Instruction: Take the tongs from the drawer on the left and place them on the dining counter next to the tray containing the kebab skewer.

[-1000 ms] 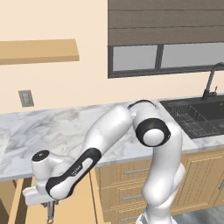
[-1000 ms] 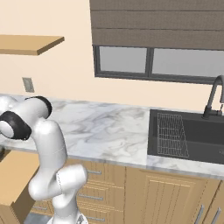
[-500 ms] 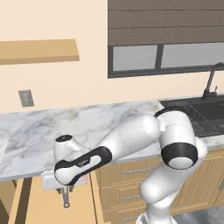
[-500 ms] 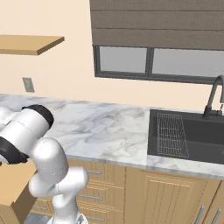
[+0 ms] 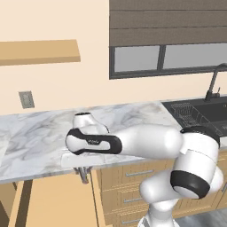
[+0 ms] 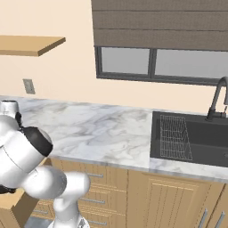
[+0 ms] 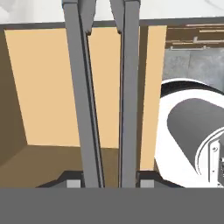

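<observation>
A: What's changed over the last second?

B: The arm has swung up and rightward from low at the left. The gripper point(image 5: 83, 174) hangs just below the marble worktop point(image 5: 40, 142) edge, above the open drawer point(image 7: 57, 87).

A: And the tongs?

B: The tongs point(image 7: 105, 87) run up from between the fingertips in the hand view, both grey arms pinched between them, clear of the drawer floor. The claw is clenched on them.

A: So?

B: Extraction looks done; carrying to the dining counter remains
</observation>
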